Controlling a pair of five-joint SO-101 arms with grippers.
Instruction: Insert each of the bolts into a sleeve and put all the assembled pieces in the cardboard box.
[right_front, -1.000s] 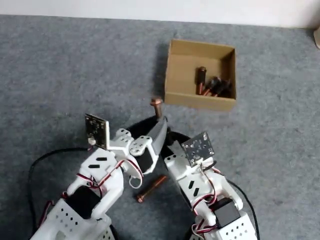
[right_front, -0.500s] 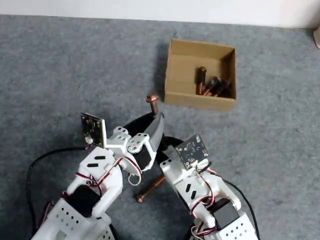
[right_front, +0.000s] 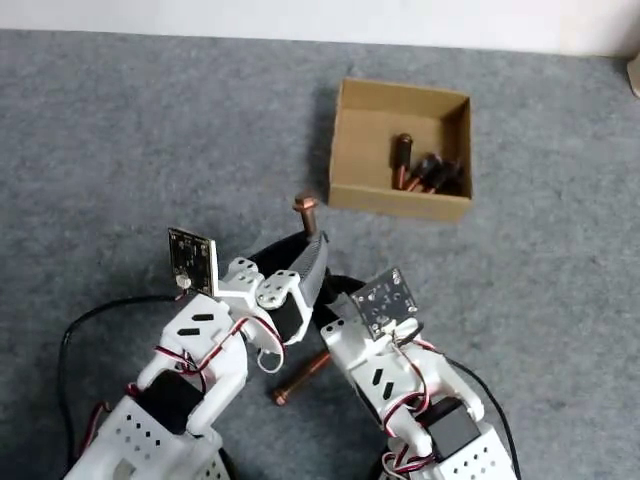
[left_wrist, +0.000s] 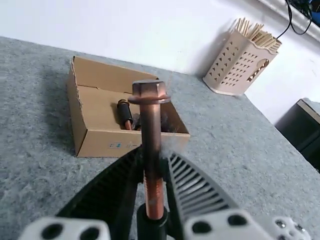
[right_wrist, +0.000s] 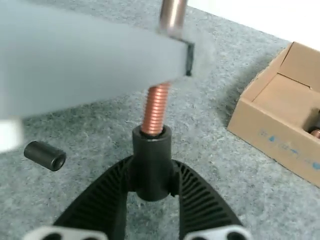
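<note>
My left gripper (left_wrist: 152, 162) is shut on a copper bolt (left_wrist: 150, 125), which stands upright with its hex head up. The bolt's threaded end (right_wrist: 154, 114) sits in the mouth of a black sleeve (right_wrist: 151, 165), and my right gripper (right_wrist: 151, 175) is shut on that sleeve just below. In the high view the two grippers meet at the table's middle, with the bolt head (right_front: 307, 206) in front of the cardboard box (right_front: 392, 204). Several assembled pieces (right_front: 422, 166) lie in the box. A second bolt (right_front: 303, 376) lies on the carpet between the arms. A loose sleeve (right_wrist: 45, 155) lies nearby.
Grey carpet covers the table. The box stands a short way beyond the held bolt, its open top up. A beige perforated holder with sticks (left_wrist: 242, 61) stands against the far wall. Black cables run beside the arm bases (right_front: 70, 330).
The right arm has moved slightly left, its gripper still under the left one. The left gripper and its bolt shifted slightly left and then settled.
</note>
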